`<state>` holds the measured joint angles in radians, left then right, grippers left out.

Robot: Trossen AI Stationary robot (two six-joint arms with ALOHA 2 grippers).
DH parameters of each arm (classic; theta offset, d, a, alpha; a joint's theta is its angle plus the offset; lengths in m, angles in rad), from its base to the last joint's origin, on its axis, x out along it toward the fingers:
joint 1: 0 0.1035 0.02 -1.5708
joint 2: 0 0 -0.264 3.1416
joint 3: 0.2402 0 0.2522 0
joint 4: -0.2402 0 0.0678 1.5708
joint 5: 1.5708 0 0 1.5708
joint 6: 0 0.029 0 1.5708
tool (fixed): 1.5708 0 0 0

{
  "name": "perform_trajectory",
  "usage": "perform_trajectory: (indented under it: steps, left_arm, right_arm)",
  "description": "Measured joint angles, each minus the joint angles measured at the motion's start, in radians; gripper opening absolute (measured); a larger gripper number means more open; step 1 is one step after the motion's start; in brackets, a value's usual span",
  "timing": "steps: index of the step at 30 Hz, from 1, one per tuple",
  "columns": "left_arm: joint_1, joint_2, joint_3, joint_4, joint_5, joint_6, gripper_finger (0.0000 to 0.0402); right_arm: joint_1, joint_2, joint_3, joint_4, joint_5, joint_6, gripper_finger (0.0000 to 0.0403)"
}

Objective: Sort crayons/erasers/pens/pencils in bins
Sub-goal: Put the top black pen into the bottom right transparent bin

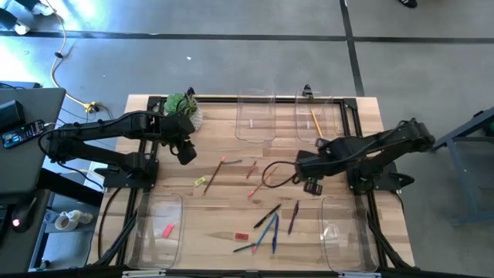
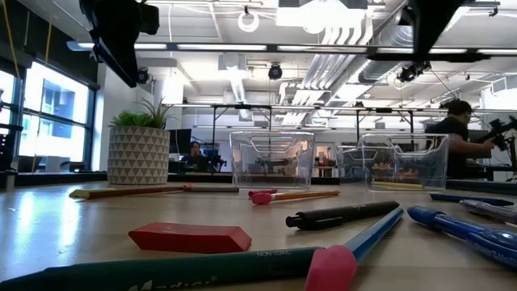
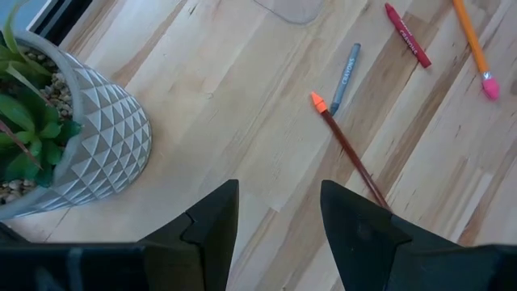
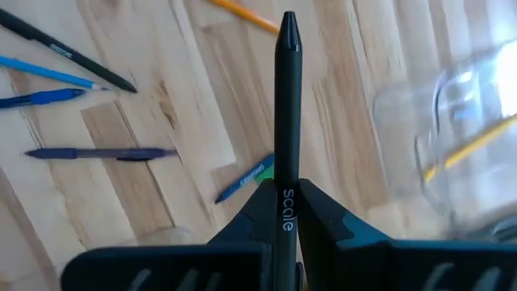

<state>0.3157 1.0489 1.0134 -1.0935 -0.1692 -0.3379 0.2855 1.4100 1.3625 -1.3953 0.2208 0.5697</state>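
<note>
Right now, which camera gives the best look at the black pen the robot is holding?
The right wrist view: the black pen fills the middle, clamped in the right gripper, printed lettering readable. The high view shows only the right gripper above the table, the pen hard to make out. The low and left wrist views miss it.

Bright, even light falls on the pale wooden tabletop [image 1: 231, 174] in the high view, with only soft, short shadows under the arms. In the low view, ceiling strip lights [image 2: 242, 47] and a window [image 2: 48, 113] at the side glare white, the arms above show as dark silhouettes, and the nearest green stick and the blue pencil's pink tip are soft and out of focus. In the right wrist view a clear bin [image 4: 460, 137] is smeared with blur and washed by glare.
</note>
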Motion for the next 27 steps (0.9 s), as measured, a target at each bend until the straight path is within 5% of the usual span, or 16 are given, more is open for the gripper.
perform_trajectory:
  steps: [14,27]
  left_arm:
    - [0.000,0.000,0.000,0.000,0.000,-0.029,0.0163]
    - [0.000,0.000,0.000,0.000,0.000,-0.051,0.0163]
  right_arm:
    - [0.208,-0.221,-0.195,0.043,-0.072,0.586,0.0012]
    - [0.512,-0.224,-0.268,0.178,-0.078,0.979,0.0012]
